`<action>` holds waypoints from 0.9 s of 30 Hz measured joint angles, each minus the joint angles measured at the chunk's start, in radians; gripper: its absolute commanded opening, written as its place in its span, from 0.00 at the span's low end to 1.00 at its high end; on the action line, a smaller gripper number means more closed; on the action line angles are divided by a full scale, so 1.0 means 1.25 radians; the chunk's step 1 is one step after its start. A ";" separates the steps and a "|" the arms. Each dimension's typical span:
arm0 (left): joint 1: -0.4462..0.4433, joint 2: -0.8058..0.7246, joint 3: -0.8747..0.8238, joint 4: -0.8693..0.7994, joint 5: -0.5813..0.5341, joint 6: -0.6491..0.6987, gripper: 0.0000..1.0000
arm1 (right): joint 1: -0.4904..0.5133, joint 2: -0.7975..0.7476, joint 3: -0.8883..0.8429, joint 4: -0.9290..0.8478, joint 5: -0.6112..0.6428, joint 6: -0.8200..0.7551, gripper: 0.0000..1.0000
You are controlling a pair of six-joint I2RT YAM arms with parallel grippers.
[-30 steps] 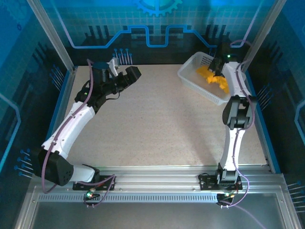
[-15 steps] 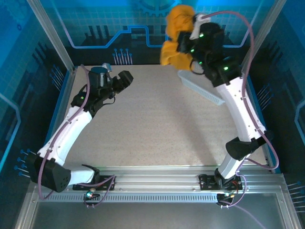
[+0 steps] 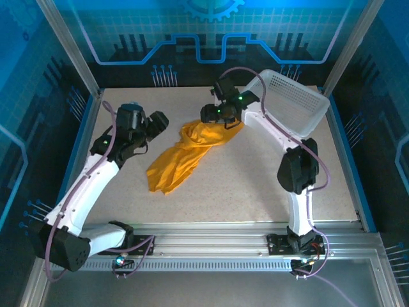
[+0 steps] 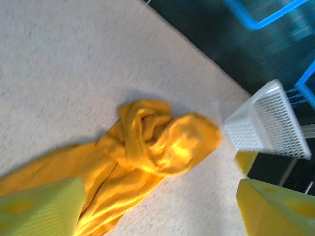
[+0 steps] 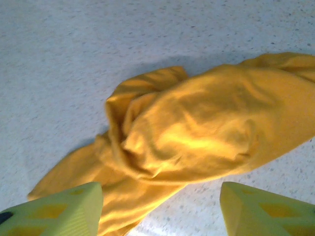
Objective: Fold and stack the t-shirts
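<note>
jaws of left gripper [image 3: 158, 121] and right gripper [image 3: 209, 115] stand apart, empty. shirt [image 3: 182, 157] lies crumpled mid-table, bunched at its far end below the right gripper. thin, limp, light cloth; probably best pinched at a hem, though edges are hard to see.

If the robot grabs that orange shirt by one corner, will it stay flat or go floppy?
Probably floppy: the t-shirt lies crumpled in soft folds, so it would likely droop and dangle. It looks thin, so probably light. Pushed across the table, it would likely bunch up rather than slide whole.
</note>
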 measured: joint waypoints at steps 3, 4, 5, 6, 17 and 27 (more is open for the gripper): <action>0.000 -0.001 -0.041 -0.007 0.030 -0.015 0.76 | -0.034 0.100 0.085 -0.005 0.007 0.002 0.61; 0.000 -0.002 -0.050 -0.009 0.038 -0.023 0.76 | -0.043 0.139 0.121 -0.009 0.017 0.005 0.61; 0.000 -0.005 -0.058 -0.011 0.048 -0.028 0.76 | -0.050 0.186 0.168 -0.019 0.032 0.012 0.61; 0.000 -0.009 -0.063 -0.011 0.053 -0.032 0.76 | -0.055 0.219 0.200 -0.020 0.044 0.017 0.61; 0.000 -0.096 -0.129 -0.006 0.137 -0.045 0.65 | -0.169 0.397 0.324 -0.035 0.153 0.140 0.54; -0.029 0.027 -0.173 0.035 0.230 -0.040 0.50 | -0.244 0.374 0.308 -0.031 0.190 0.140 0.49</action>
